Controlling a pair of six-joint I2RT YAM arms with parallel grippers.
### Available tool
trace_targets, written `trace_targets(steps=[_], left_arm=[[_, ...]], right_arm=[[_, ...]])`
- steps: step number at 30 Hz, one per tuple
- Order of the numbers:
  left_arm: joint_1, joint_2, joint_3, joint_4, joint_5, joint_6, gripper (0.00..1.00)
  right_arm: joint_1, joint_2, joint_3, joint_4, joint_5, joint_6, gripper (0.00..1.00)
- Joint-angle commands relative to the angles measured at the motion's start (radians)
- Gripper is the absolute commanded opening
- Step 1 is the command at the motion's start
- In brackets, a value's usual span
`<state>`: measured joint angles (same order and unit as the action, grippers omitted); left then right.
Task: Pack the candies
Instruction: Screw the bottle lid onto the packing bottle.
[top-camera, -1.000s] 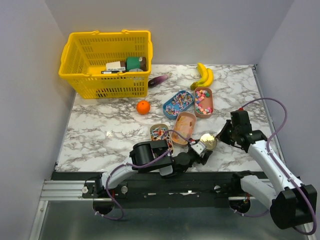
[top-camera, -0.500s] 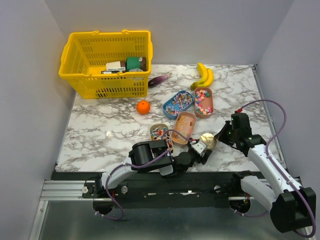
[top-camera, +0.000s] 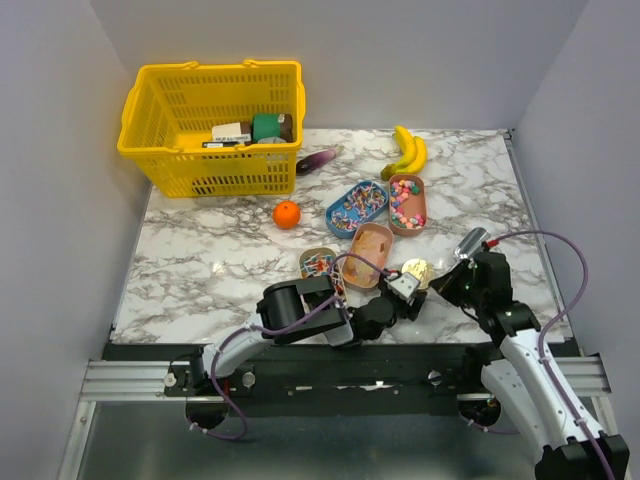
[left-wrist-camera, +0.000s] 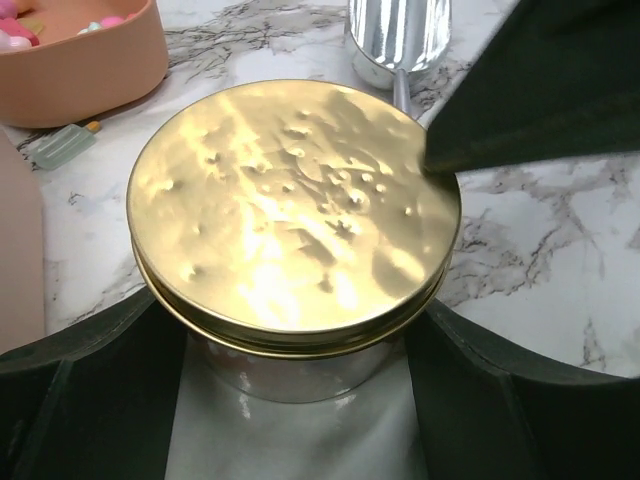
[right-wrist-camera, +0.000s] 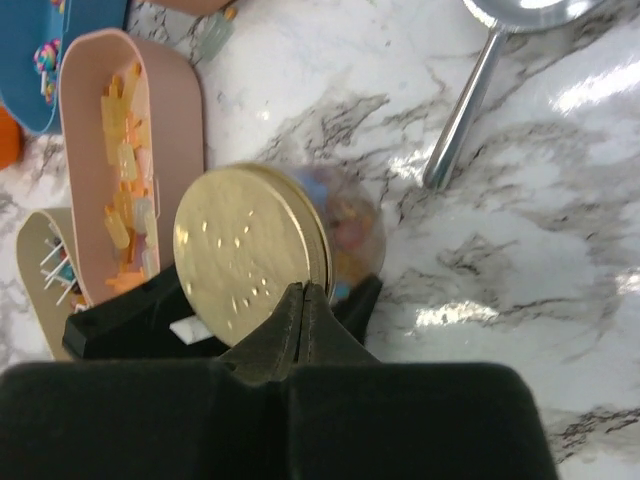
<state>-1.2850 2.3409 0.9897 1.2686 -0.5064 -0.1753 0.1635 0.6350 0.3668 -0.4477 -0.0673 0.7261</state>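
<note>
- The right tool is clenched, its tips touching the rim of the gold lid.
- The left tool stands wide, grasping the clear jar by its body, under that lid.
- Most candies lie in open trays just beyond the jar; a few coloured ones show through its wall.
- A metal scoop rests on the marble surface beside the jar.

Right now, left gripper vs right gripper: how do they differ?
The left gripper stands wide, clasping the gold-lidded jar; the right gripper is shut and holds nothing. The left gripper flanks the jar's body from both sides; the right gripper's closed tip sits at the lid's rim. Both are at the same jar.
</note>
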Motion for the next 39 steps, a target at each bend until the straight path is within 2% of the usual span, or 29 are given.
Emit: trace_targets(steps=[1, 3, 7, 10, 18, 24, 27, 32, 39], left_arm=[[0.016, 0.060, -0.005, -0.259, 0.055, -0.061, 0.53], [0.013, 0.060, -0.026, -0.233, 0.072, -0.056, 0.53], [0.010, 0.052, -0.080, -0.169, 0.098, -0.036, 0.53], [0.001, 0.047, -0.129, -0.104, 0.121, -0.013, 0.53], [-0.016, 0.025, -0.198, -0.037, 0.151, 0.030, 0.53], [-0.017, 0.023, -0.230, 0.015, 0.181, 0.023, 0.53], [-0.017, 0.023, -0.237, 0.028, 0.190, 0.019, 0.53], [-0.016, 0.021, -0.237, 0.026, 0.168, -0.006, 0.52], [-0.004, -0.015, -0.151, -0.155, 0.146, -0.039, 0.51]], right_arm=[[0.037, -0.060, -0.062, -0.249, -0.213, 0.075, 0.01], [0.037, -0.093, -0.028, -0.284, -0.160, 0.082, 0.01], [0.037, -0.121, 0.050, -0.335, -0.045, 0.119, 0.19], [0.036, -0.112, 0.098, -0.341, 0.014, 0.131, 0.29], [0.037, 0.047, 0.193, -0.229, 0.044, 0.055, 0.33], [0.037, 0.202, 0.182, -0.137, -0.026, 0.004, 0.31], [0.037, 0.219, 0.155, -0.099, -0.040, 0.003, 0.29], [0.037, 0.229, 0.121, -0.088, -0.046, -0.011, 0.18], [0.037, 0.151, -0.038, -0.088, -0.170, 0.022, 0.01]])
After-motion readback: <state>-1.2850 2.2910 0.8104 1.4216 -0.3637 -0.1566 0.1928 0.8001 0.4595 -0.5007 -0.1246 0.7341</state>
